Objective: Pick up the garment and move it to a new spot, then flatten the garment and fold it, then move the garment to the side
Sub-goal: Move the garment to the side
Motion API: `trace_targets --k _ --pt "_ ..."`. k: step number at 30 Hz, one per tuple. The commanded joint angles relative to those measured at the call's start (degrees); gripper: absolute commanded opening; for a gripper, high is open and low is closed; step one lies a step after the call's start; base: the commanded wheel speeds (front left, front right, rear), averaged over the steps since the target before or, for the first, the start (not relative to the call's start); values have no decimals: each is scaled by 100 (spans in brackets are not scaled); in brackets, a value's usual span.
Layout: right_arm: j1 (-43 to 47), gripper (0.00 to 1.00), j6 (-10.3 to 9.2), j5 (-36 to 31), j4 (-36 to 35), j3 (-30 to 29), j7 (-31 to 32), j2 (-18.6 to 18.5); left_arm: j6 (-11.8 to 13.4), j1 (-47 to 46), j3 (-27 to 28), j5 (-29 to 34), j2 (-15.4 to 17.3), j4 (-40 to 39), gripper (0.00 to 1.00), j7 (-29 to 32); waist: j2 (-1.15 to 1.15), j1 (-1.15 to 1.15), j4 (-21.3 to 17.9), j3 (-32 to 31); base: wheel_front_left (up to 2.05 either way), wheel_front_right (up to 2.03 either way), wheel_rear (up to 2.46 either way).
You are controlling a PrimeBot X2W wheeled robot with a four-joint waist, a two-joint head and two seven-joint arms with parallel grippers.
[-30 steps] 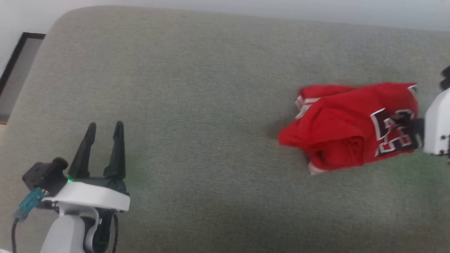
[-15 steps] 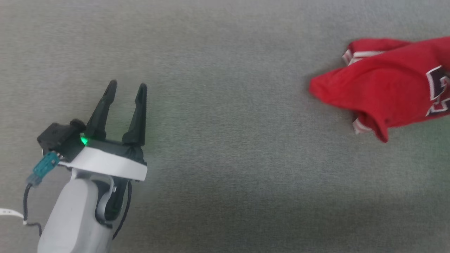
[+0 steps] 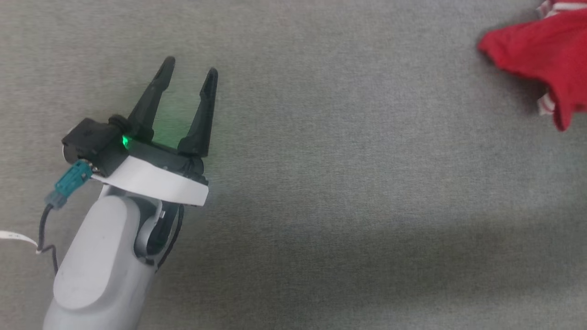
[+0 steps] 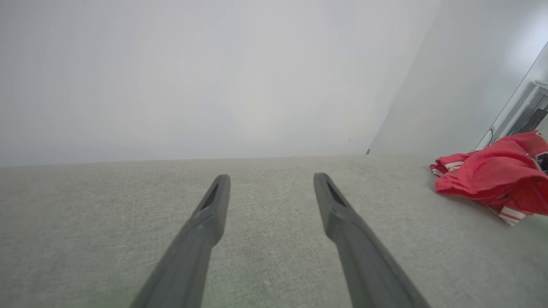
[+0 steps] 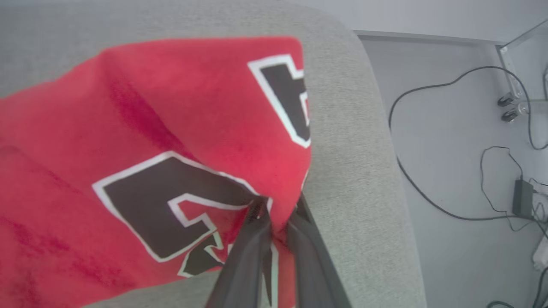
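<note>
Underneath all, a broad grey-green woven cushion (image 3: 321,192), rounded at the corner seen in the right wrist view. Behind it, a plain pale wall (image 4: 171,64). Past the rounded edge, a light grey floor (image 5: 449,128) with thin black cables (image 5: 411,188) looping toward a small dark adapter (image 5: 522,199). At the left of the head view, the left gripper (image 3: 190,65) above bare fabric, fingers spread wide, holding nothing, a green lamp (image 3: 124,141) lit at its base. Well apart from it, at the upper right edge of the head view, the garment (image 3: 545,46): red, bunched, striped trim showing, its near end lying on the cushion. Pinched beside the black white-outlined number by the right gripper (image 5: 278,211), fingers pressed together on a fold of cloth. Between left gripper and garment, open fabric.
</note>
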Motion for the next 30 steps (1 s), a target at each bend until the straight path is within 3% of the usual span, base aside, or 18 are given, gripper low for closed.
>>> trace_targets --k 1,15,30 --pt "-115 0 -7 -140 85 -19 -107 -68 -12 -117 -26 -18 5 9 100 -25 0 0 -108 120 0 0 0" --pt "-725 0 -8 -1237 1013 18 -1031 -519 -12 -570 -385 -157 146 108 100 -25 0 0 -81 506 0 0 0" --pt "-1289 0 -8 -2002 2336 -504 -1505 -273 -11 -712 -542 -245 104 187 100 -24 0 0 254 746 0 0 0"
